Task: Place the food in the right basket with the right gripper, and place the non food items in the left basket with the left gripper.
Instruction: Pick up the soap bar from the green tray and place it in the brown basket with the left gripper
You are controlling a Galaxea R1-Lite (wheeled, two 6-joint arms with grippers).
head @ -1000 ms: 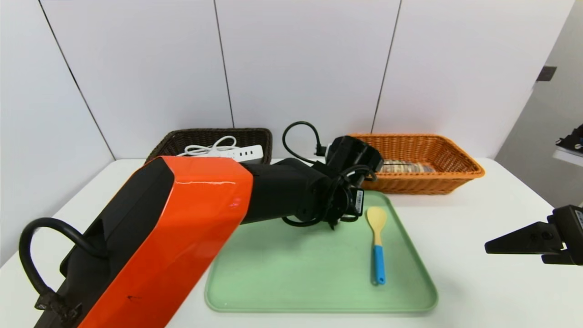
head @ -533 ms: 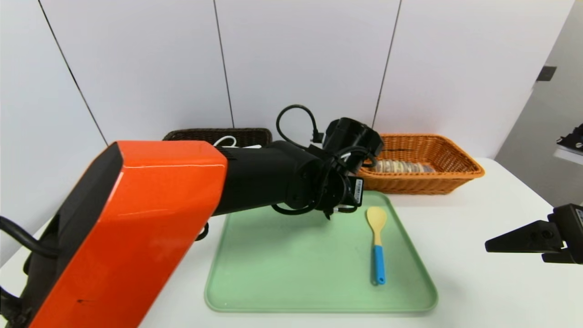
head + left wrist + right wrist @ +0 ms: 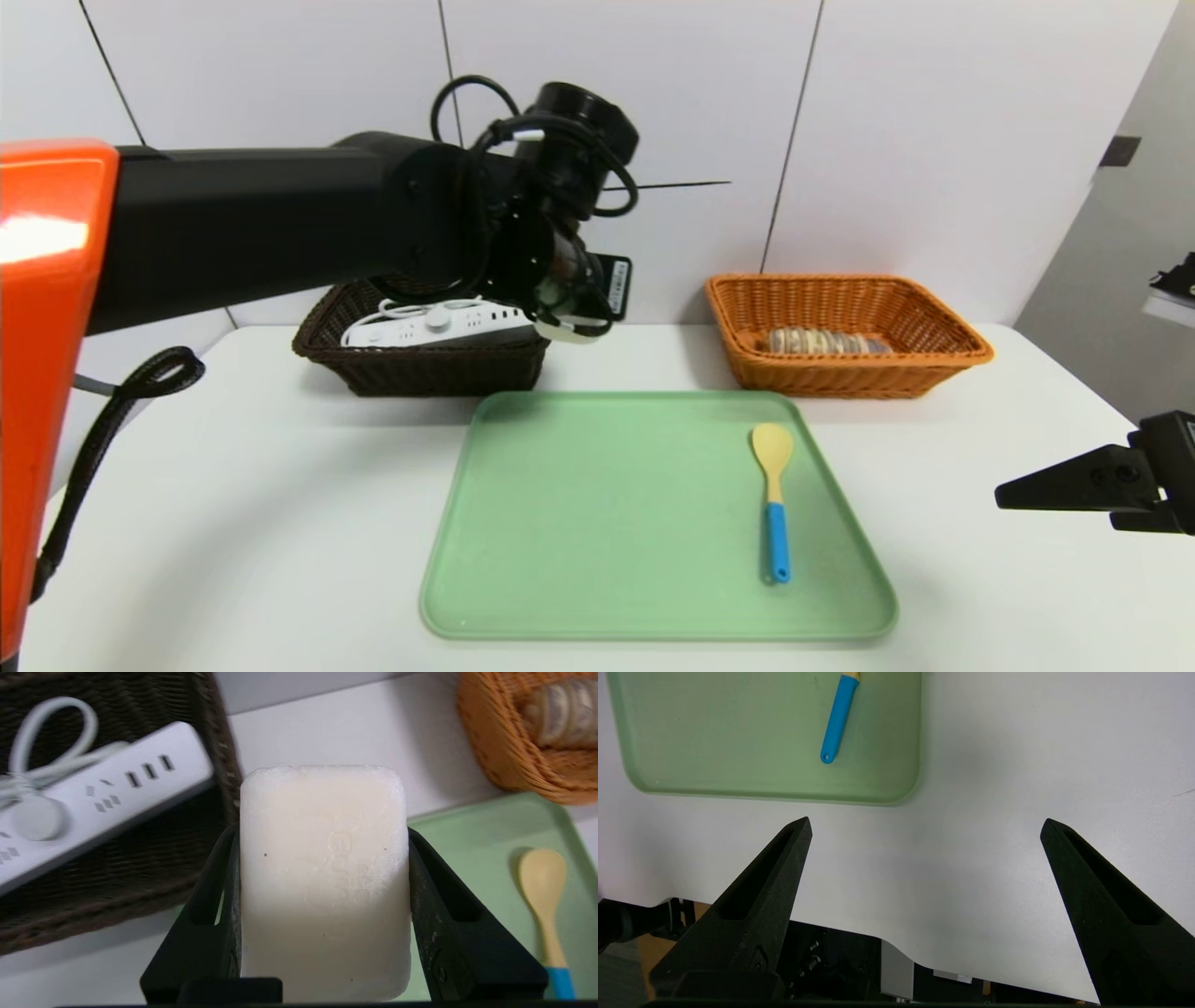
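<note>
Left gripper grips the white block between its two black jaws, as the left wrist view shows; beyond it lie the dark left basket with the power strip inside, the orange right basket holding the striped loaf, and the spoon on the green tray.

From the head view, the left arm hangs raised near the dark basket's right end at the table's far edge; the loaf rests in the orange basket; the spoon lies near the tray's right edge; the right gripper sits parked at the table's right edge.

Right wrist view: its jaws stand wide apart, empty.

Judging from this: food done, strip done, block awaiting release, spoon left.
</note>
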